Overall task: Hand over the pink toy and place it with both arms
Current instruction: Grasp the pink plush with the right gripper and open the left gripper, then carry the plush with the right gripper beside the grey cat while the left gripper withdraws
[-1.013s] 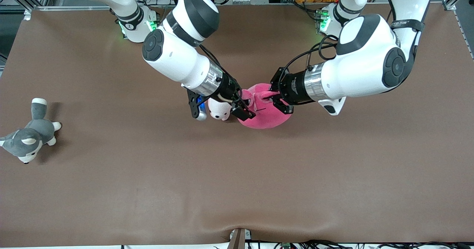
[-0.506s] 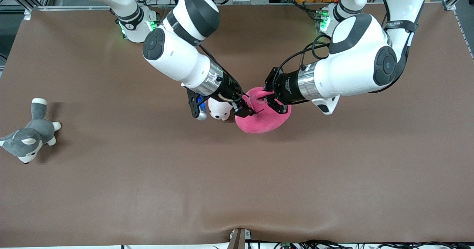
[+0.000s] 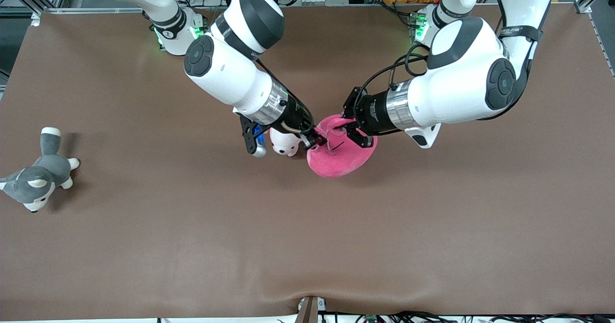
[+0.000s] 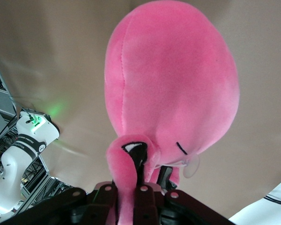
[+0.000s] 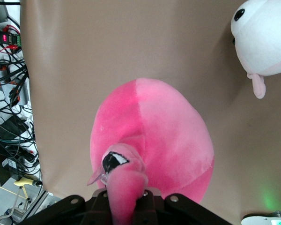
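**Two grippers on one plush: risks at the handover point**

Both grippers are clamped on the pink toy (image 3: 340,154), which hangs above the table (image 3: 307,246) at mid-table, close beside the pale puppy plush (image 3: 284,142).

State of the tools
- Left gripper (image 3: 354,133): over the pink toy, at the side turned to the left arm's end of the table. The left wrist view shows its fingers closed together on an ear-like flap (image 4: 129,164).
- Right gripper (image 3: 317,142): over the pink toy, at the side next to the pale puppy plush. The right wrist view shows its fingers closed on a second flap (image 5: 124,180).

Failure modes from this state
1. Stretch or tear. Cause: either arm moves off while both grips hold.
2. Drop. Cause: the releasing gripper opens while the other grip is shallow. Each grip takes a thin flap only, and the bulk of the pink toy hangs free below. The depth of either pinch probably cannot be confirmed, as the fingertips are buried in fabric.
3. Swing. Cause: a single flap grip lets the body pivot on release.
4. Collision with the pale puppy plush. Cause: the right gripper and the pink toy sit just beside it.

The grey husky plush (image 3: 36,179) lies well apart from the pink toy, toward the right arm's end of the table, and poses no hazard
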Tool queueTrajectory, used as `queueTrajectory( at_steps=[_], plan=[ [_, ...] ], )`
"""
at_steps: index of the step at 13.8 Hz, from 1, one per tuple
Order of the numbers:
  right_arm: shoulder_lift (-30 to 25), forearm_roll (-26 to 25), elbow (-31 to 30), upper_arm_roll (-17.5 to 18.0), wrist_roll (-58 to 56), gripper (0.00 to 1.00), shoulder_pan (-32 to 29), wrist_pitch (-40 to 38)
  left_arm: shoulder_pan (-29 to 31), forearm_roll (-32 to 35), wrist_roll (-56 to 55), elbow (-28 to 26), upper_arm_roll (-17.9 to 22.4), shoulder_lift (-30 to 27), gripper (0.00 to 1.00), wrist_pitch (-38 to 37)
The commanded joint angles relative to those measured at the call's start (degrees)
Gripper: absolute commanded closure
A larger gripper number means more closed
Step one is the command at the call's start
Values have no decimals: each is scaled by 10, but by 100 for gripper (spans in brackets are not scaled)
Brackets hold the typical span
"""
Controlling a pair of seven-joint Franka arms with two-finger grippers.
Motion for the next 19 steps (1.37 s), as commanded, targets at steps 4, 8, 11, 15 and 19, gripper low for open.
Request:
queueTrajectory(
  at_steps=[4,8,11,15,19],
  plan=[
    [-11,-40,12,-4,1,100,-46,-37,11,2,43,12,8,-21,0,-9],
    [-34,-44,7,-5,-34,100,-99,-118,57,48,181,18,17,-50,0,-65],
    [-53,-61,7,-23,-41,100,-148,-217,126,58,342,18,17,-66,0,-117],
    [-55,-64,-14,-25,-50,100,-210,-299,156,158,555,19,17,-88,0,-191],
    [-55,-66,-82,-25,-115,100,-280,-318,163,278,760,19,17,-109,0,-247]
  ],
)
